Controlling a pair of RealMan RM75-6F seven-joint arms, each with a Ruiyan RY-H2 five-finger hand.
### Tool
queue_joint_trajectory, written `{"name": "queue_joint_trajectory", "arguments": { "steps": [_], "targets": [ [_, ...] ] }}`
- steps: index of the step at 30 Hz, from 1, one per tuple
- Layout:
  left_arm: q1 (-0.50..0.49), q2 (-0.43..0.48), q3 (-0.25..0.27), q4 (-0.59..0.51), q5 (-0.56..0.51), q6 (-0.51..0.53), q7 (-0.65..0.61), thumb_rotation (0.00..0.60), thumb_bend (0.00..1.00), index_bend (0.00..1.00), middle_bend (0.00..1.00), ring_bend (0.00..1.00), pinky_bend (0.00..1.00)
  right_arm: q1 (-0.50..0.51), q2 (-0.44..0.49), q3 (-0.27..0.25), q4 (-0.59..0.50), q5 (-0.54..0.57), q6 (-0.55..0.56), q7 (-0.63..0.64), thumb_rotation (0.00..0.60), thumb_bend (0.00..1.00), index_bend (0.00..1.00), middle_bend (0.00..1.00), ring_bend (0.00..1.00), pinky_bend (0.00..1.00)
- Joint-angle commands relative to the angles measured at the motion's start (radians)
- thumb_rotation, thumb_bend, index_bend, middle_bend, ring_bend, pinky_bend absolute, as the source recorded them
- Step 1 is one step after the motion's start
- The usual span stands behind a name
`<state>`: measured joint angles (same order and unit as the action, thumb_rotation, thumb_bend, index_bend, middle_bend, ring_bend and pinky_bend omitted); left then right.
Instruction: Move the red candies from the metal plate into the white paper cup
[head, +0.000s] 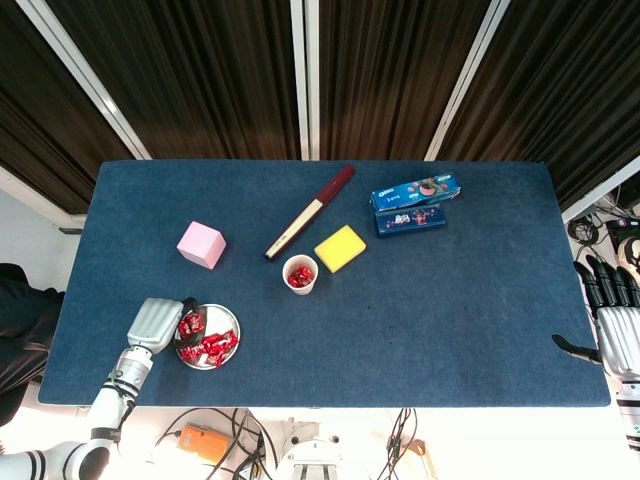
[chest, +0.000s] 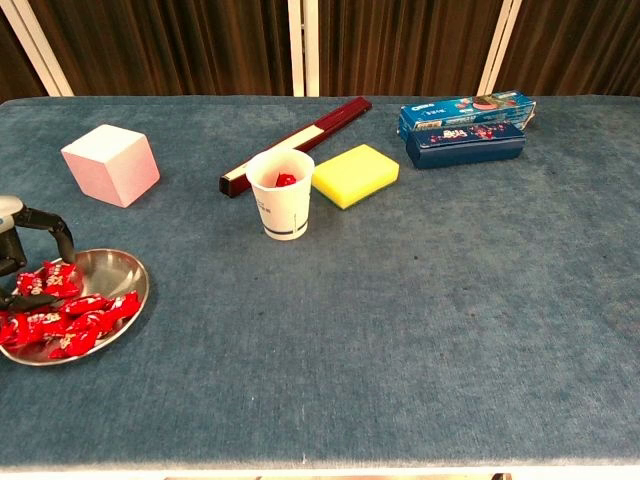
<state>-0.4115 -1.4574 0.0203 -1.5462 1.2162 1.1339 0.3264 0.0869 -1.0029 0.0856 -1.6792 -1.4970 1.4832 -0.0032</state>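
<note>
Oreo box legible; left hand fingers curled over red candies, grasp unclear.

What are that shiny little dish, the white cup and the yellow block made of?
The metal plate looks like polished steel: silvery, with bright reflections. The white paper cup seems to be thin matte paper with blue print near its base. The yellow sponge is probably foam, judging by its dull surface and soft rounded edges, though that is less certain.

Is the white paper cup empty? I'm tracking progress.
No, the head view shows red candies already inside the white paper cup.
</note>
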Motion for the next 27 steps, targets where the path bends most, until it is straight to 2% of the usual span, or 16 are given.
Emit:
{"name": "queue_joint_trajectory", "arguments": {
  "steps": [1, 9, 15, 21, 27],
  "targets": [
    [0.001, -0.003, -0.001, 0.006, 0.003, -0.006, -0.004, 0.567, 0.22, 0.44, 0.99, 0.92, 0.89, 0.0, 0.0, 0.0, -0.001, 0.001, 0.0, -0.001, 0.6, 0.02, 0.0, 0.0, 0.0, 0.0],
    [0.001, -0.009, -0.008, 0.024, 0.013, -0.026, -0.03, 0.523, 0.35, 0.55, 0.99, 0.92, 0.89, -0.003, 0.002, 0.0, -0.003, 0.002, 0.004, 0.0, 0.6, 0.02, 0.0, 0.0, 0.0, 0.0],
    [-0.004, 0.021, -0.033, -0.015, 0.043, -0.008, -0.059, 0.522, 0.37, 0.56, 0.99, 0.92, 0.89, -0.001, -0.001, 0.0, 0.002, 0.001, 0.003, 0.003, 0.6, 0.02, 0.0, 0.0, 0.0, 0.0],
    [-0.061, 0.057, -0.121, -0.1, 0.084, -0.003, -0.102, 0.516, 0.37, 0.56, 0.99, 0.92, 0.89, 0.003, -0.004, 0.001, -0.001, -0.004, 0.0, -0.003, 0.6, 0.02, 0.0, 0.0, 0.0, 0.0],
    [-0.187, 0.01, -0.231, -0.094, 0.071, -0.09, -0.116, 0.518, 0.37, 0.56, 0.99, 0.93, 0.89, 0.002, -0.003, 0.0, -0.006, -0.001, -0.001, -0.009, 0.6, 0.02, 0.0, 0.0, 0.0, 0.0]
  ]
}}
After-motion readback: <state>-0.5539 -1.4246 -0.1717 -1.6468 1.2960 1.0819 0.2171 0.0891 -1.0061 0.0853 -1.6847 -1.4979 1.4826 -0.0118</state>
